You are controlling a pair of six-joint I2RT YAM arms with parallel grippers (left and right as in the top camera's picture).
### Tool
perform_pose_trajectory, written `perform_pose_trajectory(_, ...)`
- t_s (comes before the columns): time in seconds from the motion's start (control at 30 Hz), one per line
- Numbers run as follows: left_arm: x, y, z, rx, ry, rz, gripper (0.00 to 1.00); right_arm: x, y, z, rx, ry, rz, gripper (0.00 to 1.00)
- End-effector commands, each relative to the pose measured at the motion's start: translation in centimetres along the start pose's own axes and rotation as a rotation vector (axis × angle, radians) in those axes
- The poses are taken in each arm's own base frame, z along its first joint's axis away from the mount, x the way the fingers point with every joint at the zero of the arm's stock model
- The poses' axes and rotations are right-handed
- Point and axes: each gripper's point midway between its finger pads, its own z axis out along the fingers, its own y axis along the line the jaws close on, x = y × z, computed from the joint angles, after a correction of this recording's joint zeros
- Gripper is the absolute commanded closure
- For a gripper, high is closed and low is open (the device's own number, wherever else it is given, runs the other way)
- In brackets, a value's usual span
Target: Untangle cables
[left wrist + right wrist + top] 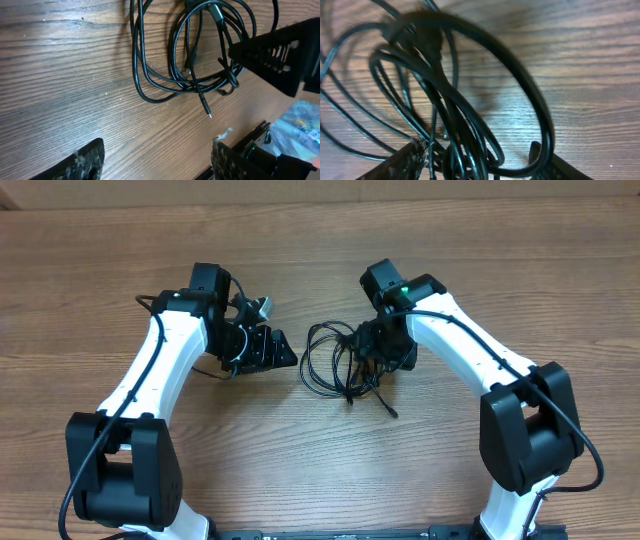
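I see black cables [338, 367] on brown wood-grain table [300, 470]; left arm [160, 365], right arm [470, 345] white with black joints.

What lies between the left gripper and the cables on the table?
Nothing but bare wood table; the overhead view shows a clear gap between the left gripper and the cables.

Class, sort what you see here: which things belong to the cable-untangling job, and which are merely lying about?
Belongs to the job:
- cables, looped in one bundle
- left gripper
- right gripper

Merely there:
- wooden table
- blurred bluish patch, unidentifiable
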Motion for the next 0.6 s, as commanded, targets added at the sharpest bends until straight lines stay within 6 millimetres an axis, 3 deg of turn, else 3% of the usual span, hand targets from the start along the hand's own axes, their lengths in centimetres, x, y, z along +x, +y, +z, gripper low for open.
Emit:
perform_pose_trajectory(0.0, -0.3, -0.4, -0.2, -0.007, -0.011, 0.006, 0.32, 0.2, -0.7, 0.1, 0.015, 0.003, 0.037, 0.35)
perform_pose_trajectory(0.13, -0.4, 0.5, -0.2, -0.057, -0.015, -0.008, 0.34, -0.2, -1.5, 0.0, 0.057, -0.020, 0.037, 0.27)
perform_pose_trajectory(0.27, -0.5, 1.6, -0.3, -0.124, -0.023, -0.041, 0.34, -1.5, -2.5, -0.4, 0.060, -0.047, 0.070, 0.00)
perform_pose_trajectory(0.4, -0.5, 1.7, -0.3, -0.128, -0.023, -0.041, 0.33, -0.8, -1.1, -2.3, -0.107, 0.063, 0.015, 0.00)
perform_pose_trajectory(0.5, -0.5, 1.7, -0.3, -0.129, -0.025, -0.040, 0.33, 0.7, 0.0, -3.2, -0.224, 0.154, -0.052, 0.07)
perform_pose_trajectory(0.57, -0.5, 1.7, -0.3, -0.129, -0.025, -0.040, 0.32, 1.7, -0.5, -3.3, -0.212, 0.198, -0.038, 0.21)
